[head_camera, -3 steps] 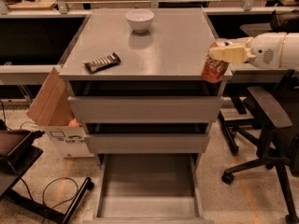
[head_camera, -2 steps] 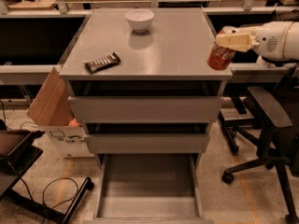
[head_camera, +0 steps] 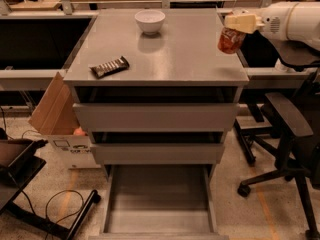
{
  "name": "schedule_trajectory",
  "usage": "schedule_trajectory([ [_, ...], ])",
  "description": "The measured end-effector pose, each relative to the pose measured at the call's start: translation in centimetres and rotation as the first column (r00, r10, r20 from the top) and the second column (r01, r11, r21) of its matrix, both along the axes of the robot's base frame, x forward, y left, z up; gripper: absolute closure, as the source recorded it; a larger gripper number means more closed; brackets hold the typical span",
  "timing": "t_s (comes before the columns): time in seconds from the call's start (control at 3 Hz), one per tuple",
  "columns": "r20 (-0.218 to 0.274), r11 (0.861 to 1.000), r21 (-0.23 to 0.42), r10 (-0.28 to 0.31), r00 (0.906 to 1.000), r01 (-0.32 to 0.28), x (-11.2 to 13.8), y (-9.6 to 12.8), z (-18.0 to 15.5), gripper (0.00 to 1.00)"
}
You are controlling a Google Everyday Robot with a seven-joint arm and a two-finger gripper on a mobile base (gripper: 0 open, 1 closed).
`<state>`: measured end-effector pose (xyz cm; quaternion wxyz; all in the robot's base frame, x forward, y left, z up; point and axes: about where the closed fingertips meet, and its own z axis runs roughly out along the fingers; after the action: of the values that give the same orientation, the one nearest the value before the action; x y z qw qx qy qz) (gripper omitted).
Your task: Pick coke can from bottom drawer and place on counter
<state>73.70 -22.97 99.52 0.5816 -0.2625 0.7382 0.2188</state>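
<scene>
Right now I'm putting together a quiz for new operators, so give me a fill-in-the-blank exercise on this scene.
1. The gripper, shut on the coke can, hovers at the counter's ____ edge in the picture.
2. The bottom drawer stands open and looks ____.
3. The snack bar lies in front of a white ____.
Missing words: right; empty; bowl.

On counter [head_camera: 175,54], bowl [head_camera: 150,20] at back, snack bar [head_camera: 109,67] front-left, gripper [head_camera: 235,26] holding coke can [head_camera: 230,40] above right edge
</scene>
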Motion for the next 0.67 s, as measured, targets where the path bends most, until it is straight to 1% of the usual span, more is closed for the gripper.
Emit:
schedule_trajectory([
  [0.33, 0.037, 1.0, 0.003, 0.011, 0.9993, -0.011, 3.0, 1.8, 0.6, 1.0],
  [0.67, 0.053, 1.0, -0.002, 0.031, 0.9981, -0.031, 6.5, 4.5, -0.1, 1.0],
])
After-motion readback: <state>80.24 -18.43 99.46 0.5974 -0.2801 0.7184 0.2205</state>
